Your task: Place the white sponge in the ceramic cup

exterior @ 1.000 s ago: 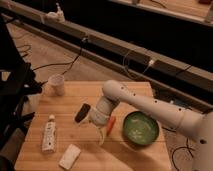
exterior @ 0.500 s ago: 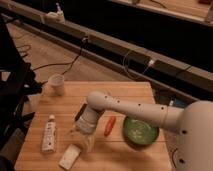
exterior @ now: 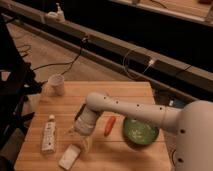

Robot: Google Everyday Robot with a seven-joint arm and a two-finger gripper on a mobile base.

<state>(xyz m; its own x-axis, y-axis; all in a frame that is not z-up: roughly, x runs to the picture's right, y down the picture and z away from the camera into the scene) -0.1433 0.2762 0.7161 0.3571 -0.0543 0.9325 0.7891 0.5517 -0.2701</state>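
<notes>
My gripper (exterior: 84, 141) hangs open and empty, I think, just beside the white sponge (exterior: 70, 156) lying flat near the table (exterior: 125, 91) edge, well apart from the ceramic cup (exterior: 56, 84); it looks light and squishy, so I'd pinch across its narrow width.

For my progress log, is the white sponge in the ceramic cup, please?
Out: white sponge lies on the table beside the gripper; ceramic cup stands apart, back-left.
</notes>
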